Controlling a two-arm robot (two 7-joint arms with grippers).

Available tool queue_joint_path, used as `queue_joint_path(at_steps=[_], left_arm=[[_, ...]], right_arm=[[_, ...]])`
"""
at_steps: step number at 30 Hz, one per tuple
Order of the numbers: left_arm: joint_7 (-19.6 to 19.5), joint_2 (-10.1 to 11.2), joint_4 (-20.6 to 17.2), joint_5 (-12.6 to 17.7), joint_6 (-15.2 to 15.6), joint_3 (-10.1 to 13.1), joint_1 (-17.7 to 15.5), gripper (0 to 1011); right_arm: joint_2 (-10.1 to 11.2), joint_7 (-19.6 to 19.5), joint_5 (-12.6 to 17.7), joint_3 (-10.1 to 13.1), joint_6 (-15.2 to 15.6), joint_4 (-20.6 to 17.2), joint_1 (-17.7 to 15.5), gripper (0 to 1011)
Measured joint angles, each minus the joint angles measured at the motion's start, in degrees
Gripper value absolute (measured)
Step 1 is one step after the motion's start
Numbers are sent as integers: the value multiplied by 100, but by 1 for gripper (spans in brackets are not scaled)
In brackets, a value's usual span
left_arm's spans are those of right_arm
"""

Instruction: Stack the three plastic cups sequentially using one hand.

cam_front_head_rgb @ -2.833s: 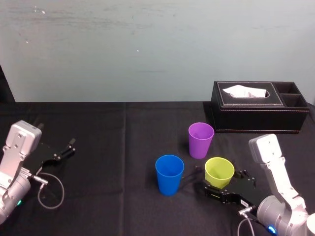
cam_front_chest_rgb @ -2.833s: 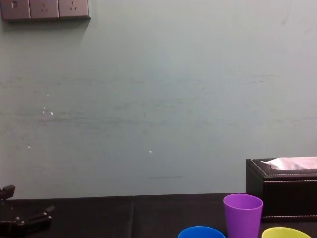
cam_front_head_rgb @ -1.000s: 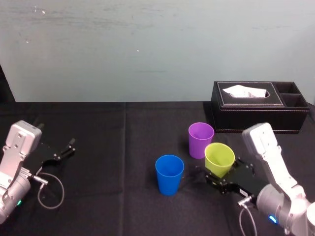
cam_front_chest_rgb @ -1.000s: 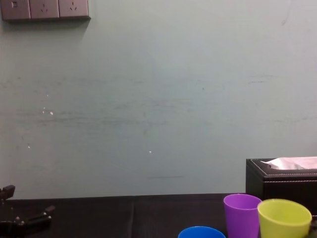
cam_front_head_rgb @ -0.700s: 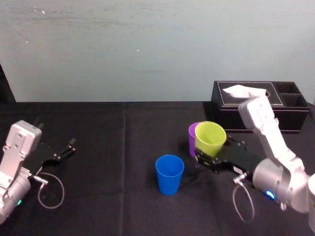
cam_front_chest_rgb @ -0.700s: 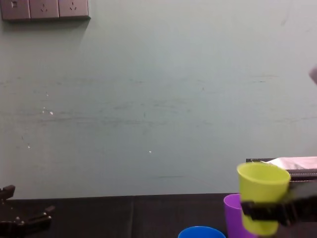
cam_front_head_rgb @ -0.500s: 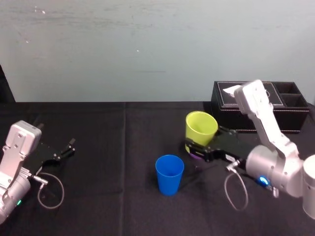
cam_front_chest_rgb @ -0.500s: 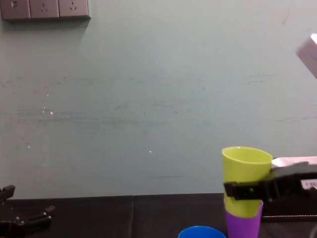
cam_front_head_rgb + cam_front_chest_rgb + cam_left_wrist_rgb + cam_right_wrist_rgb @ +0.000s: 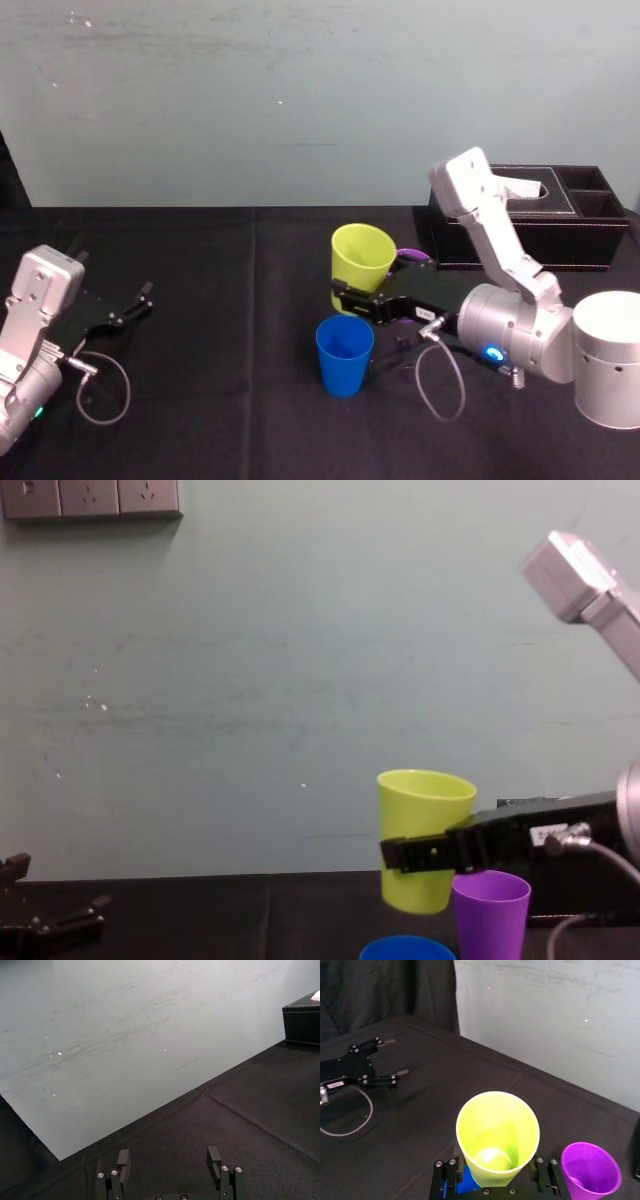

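My right gripper (image 9: 356,299) is shut on the yellow-green cup (image 9: 362,262), fingers on both sides of its lower wall. It holds the cup upright in the air, just above the blue cup (image 9: 345,356), which stands on the black table. In the chest view the yellow-green cup (image 9: 426,825) hangs clear of the blue cup's rim (image 9: 405,948). The purple cup (image 9: 490,913) stands to its right, partly hidden behind the arm in the head view. The right wrist view looks down into the yellow-green cup (image 9: 497,1130). My left gripper (image 9: 168,1160) rests open at the table's left.
A black leather tissue box (image 9: 560,215) stands at the back right, behind my right arm. The black tablecloth (image 9: 230,290) is bare between the left arm and the blue cup. A cable loop (image 9: 100,385) lies by the left arm. A pale wall rises behind the table.
My right gripper has lifted the yellow-green cup off the table and carried it left past the purple cup to above the blue cup. The left arm has not moved.
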Motion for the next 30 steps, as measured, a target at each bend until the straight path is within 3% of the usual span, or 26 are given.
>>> queue_joint_path(at_steps=[7,30], left_arm=[[0,0,0,0,0,0,0,1000],[0,0,0,0,0,0,0,1000]], right_arm=[[-48,-6,32,-168,-24,112,39,708],[59,-30,63,-369,-14,200,36,708]])
